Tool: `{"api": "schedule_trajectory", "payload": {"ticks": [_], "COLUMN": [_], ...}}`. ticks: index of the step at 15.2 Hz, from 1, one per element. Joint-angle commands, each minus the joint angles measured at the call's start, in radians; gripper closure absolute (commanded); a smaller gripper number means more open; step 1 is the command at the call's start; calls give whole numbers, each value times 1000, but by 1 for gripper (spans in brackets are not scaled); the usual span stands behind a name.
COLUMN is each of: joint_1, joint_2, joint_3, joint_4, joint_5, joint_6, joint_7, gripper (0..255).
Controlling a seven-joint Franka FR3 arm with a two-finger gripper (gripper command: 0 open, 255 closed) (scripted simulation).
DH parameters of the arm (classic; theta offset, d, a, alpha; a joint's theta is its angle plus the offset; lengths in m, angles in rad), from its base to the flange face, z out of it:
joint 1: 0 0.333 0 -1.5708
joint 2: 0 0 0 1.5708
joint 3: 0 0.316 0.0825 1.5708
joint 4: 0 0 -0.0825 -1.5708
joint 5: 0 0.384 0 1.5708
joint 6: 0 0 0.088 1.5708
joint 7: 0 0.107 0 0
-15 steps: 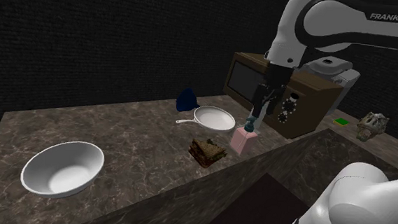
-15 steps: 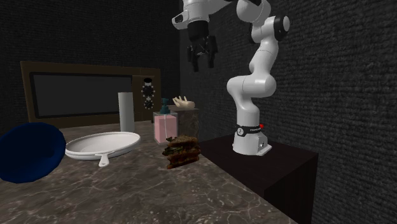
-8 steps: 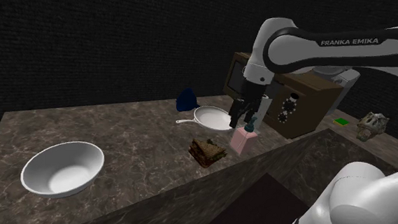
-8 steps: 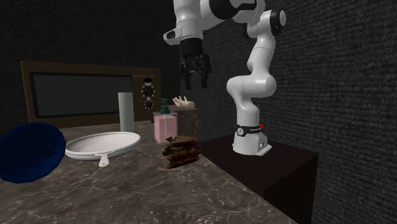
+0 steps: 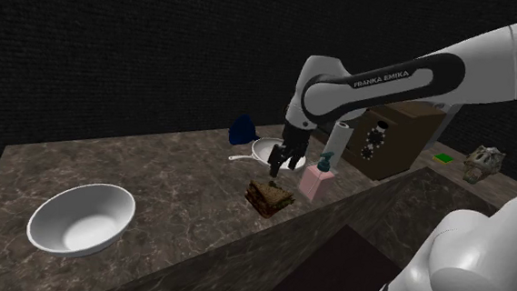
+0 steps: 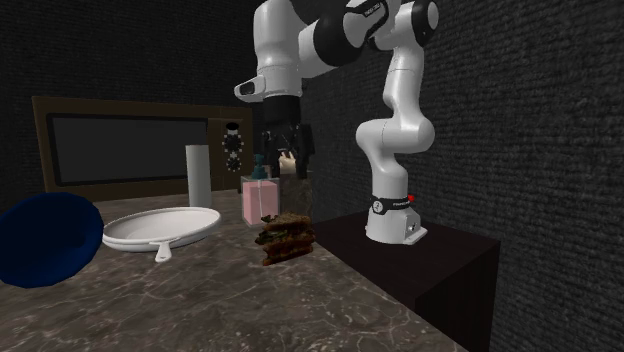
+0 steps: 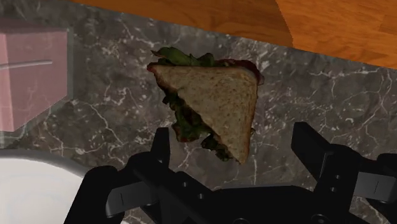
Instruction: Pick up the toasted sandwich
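Note:
The toasted sandwich [image 5: 269, 196] [image 6: 286, 238] is a triangular stack of browned bread with green and dark filling, lying on the dark marble counter [image 5: 155, 171] near its front edge. My black gripper [image 5: 279, 167] [image 6: 285, 168] hangs a little above it, pointing down. In the wrist view the sandwich [image 7: 213, 105] lies just ahead of the open gripper [image 7: 233, 146]; the two fingers [image 7: 161, 143] stand wide apart and touch nothing.
A pink soap dispenser [image 5: 318, 181] [image 6: 260, 203] [image 7: 32, 76] stands close beside the sandwich. A white pan [image 5: 274, 152] [image 6: 160, 227], a blue bowl [image 6: 45, 238], a white cylinder [image 6: 197, 175] and a microwave [image 5: 393, 138] are behind. A white bowl [image 5: 82, 217] sits at the shoulder view's left.
The arm has swung down and toward the shoulder view's left, from in front of the microwave to just above the sandwich. The fingers have stayed open.

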Motion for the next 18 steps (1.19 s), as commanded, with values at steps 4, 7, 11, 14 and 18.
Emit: {"api": "schedule_trajectory", "payload": {"ticks": [4,7,11,14,18], "joint_1": [22,28,29,29,28], "joint_2": [187,266,306,333,333], "joint_3": [17,23,23,24,23], "joint_4": [48,71,55,46,47], "joint_5": [20,27,34,38,38], "joint_6": [171,238,294,330,329], "joint_7": [-16,-25,-33,-38,-40], "gripper": [0,0,0,0,255]}}
